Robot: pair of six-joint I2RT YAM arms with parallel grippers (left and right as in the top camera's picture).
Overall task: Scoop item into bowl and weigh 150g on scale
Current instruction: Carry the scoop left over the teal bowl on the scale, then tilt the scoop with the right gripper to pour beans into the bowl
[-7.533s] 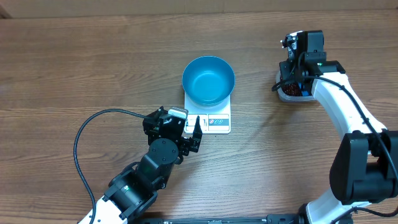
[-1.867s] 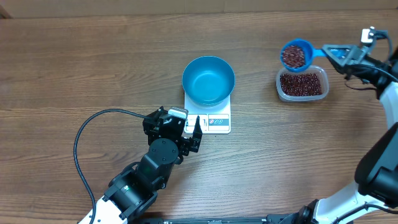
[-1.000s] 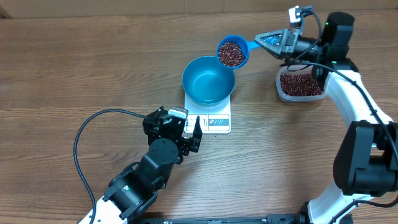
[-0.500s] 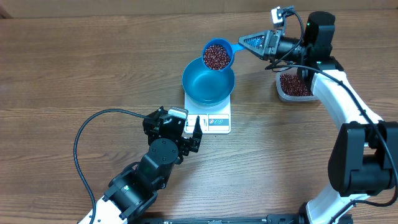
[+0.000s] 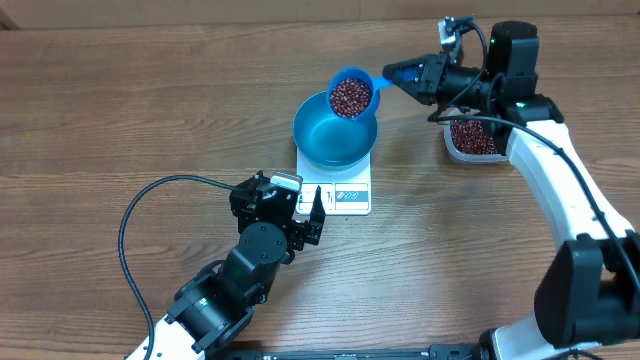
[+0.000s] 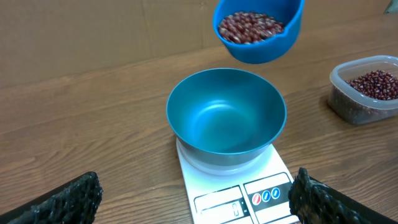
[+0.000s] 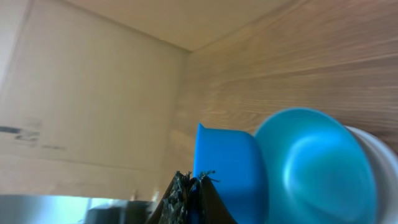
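Note:
The deep blue bowl stands on the white scale and holds nothing. A small blue scoop full of red-brown beans hangs over the bowl's far right rim. My right gripper is shut on the scoop's handle. My left gripper stands open high above the scale's front edge, holding nothing.
A clear plastic tub with more beans sits to the right of the scale, partly under my right arm. A black cable loops on the table to the left of the left arm.
My right gripper has carried the full scoop left and toward the bowl, from beyond its rim to over its far right edge. The left arm has not moved.

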